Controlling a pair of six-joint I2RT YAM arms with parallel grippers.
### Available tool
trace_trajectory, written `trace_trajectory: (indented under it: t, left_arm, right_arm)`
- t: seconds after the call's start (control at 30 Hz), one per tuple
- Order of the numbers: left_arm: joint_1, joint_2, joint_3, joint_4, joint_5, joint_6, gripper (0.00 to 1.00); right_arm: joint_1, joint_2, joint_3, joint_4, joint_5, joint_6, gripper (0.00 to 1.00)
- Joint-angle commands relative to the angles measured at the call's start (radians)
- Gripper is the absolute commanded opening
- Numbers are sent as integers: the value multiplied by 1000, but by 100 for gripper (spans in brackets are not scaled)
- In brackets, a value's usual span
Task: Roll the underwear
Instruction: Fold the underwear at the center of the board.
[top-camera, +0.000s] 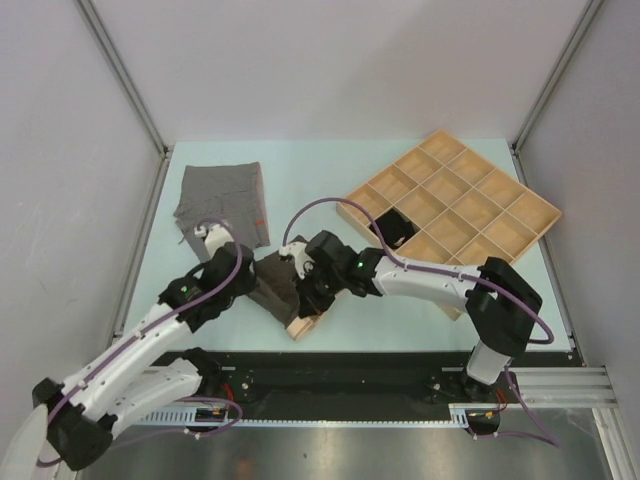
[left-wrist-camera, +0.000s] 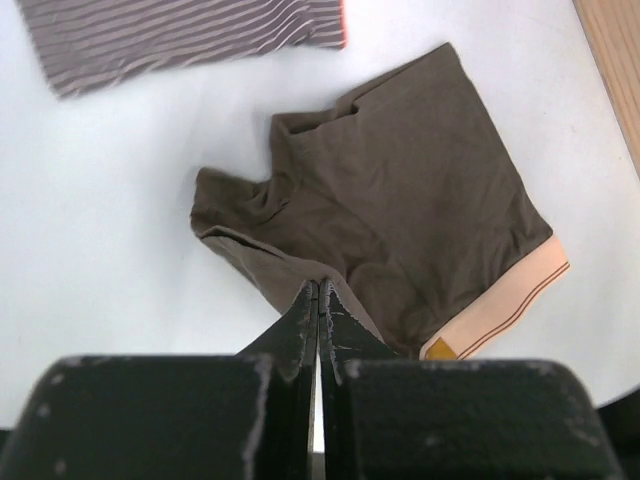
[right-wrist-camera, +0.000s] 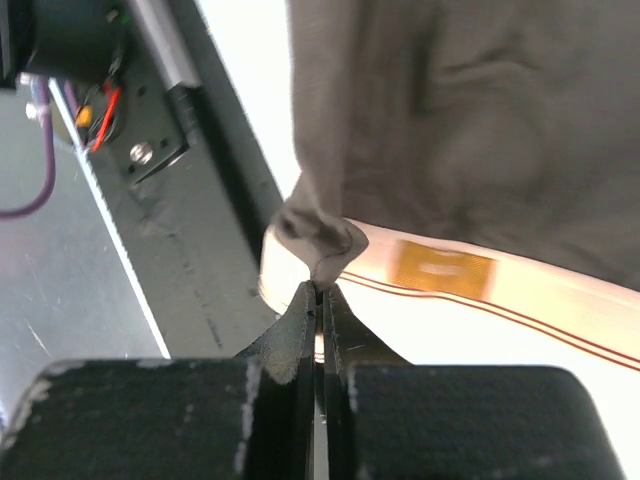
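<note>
Right pincer (right-wrist-camera: 320, 289) over pale table (top-camera: 300, 170), grey walls (top-camera: 320, 60)

Centre of the pale green table (top-camera: 300, 170) is obstructed. The left arm (top-camera: 150, 335) and right arm (top-camera: 430, 283) converge over the dark brown cloth briefs (top-camera: 275, 285), wrists close together. Far left, the flat grey striped briefs (top-camera: 222, 200) lie low and are passable from above. The compartmented wooden tray (top-camera: 470, 200) fills the far right, with a black bundle (top-camera: 397, 230) in one near compartment. Open passage: the bare strip between grey briefs and tray, and the near-right table under the right arm. Grey side walls (top-camera: 60, 150) bound both flanks.
</note>
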Motion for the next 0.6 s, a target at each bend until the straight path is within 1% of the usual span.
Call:
trace_trajectory:
  t: [0.0,0.2,0.57]
  left_arm:
    - [4,131,95,134,13,171,0]
    - [6,344,190,229,67,257,0]
    - [6,614,351,332,119,340,0]
  right_arm:
    - [-74,29,44,-10,-98,29,0]
    - [-183,77,49,-16,-133,29,0]
    - [-298,113,75,-64,-81,-29,0]
